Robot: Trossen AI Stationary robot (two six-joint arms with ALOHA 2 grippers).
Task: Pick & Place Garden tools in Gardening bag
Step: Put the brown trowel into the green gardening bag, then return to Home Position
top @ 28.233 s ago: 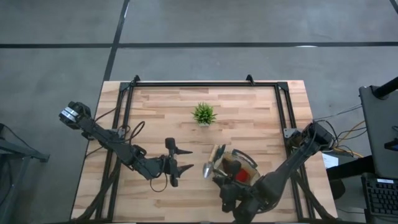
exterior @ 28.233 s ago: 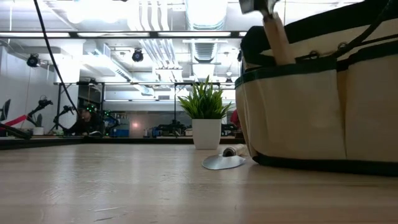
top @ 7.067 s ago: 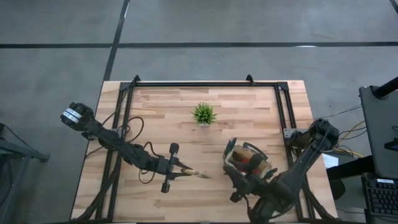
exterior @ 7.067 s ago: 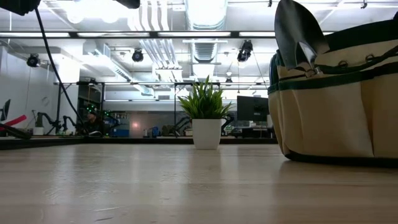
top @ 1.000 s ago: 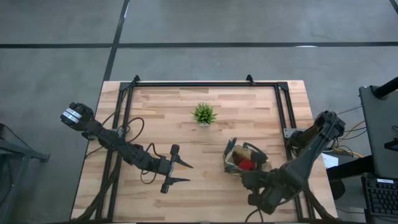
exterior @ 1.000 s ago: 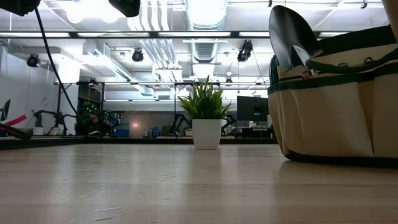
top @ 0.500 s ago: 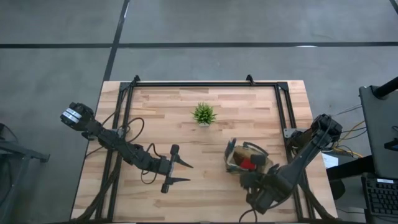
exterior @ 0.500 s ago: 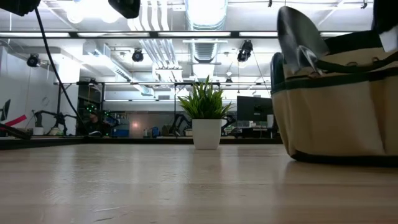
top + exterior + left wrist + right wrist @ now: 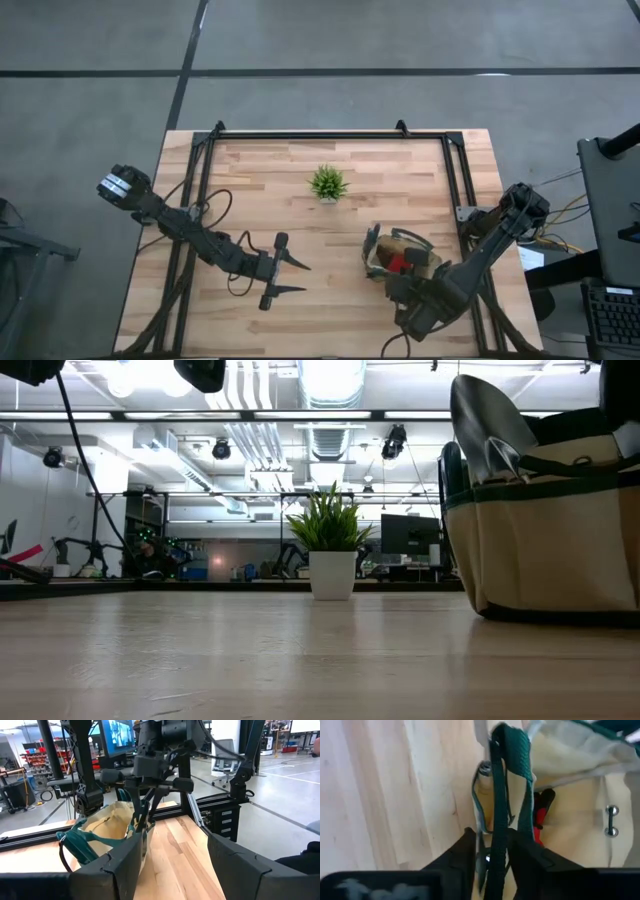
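The olive-tan gardening bag (image 9: 402, 260) stands on its base at the table's right-middle; it also shows in the low view (image 9: 560, 520). A silver trowel blade (image 9: 488, 418) sticks up out of its mouth, and a red item (image 9: 398, 264) lies inside. My right gripper (image 9: 394, 284) is at the bag's near rim, opening around its dark green loop handle. My left gripper (image 9: 298, 277) hovers open and empty over the table left of the bag. My right gripper is letting go of the bag's dark green loop handle (image 9: 498, 805) between its two fingers (image 9: 467, 845). The fingers point down at the bag's near rim. The strap runs straight from the fingers to the rim. The bag's base stays on the table.
A small spiky green plant in a white pot (image 9: 328, 184) stands at the far middle of the table, also seen in the low view (image 9: 331, 550). A black frame (image 9: 320, 136) runs along the table's far edge and sides. Bare wood lies between the two grippers.
The bag has slid a little toward the table's right edge, its base on the table and the trowel blade moving with it, my right gripper now opening on the handle.
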